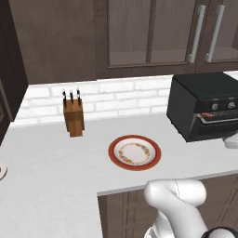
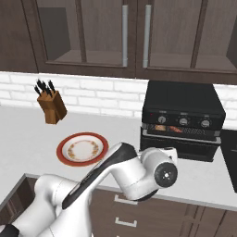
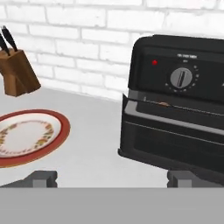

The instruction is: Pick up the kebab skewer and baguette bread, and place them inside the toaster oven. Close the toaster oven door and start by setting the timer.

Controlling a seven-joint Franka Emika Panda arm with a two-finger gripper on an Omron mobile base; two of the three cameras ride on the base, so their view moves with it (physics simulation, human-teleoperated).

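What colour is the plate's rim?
Red, around a white centre with a floral ring; the plate shows best in the left base view.

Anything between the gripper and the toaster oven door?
Nothing visible. The open gripper faces the toaster oven door across bare counter. The plate and knife block sit off to the side.

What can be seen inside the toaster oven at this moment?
Through the narrow gap above the toaster oven door, reddish-brown food shows inside the toaster oven. The rest of the interior is covered by the door.
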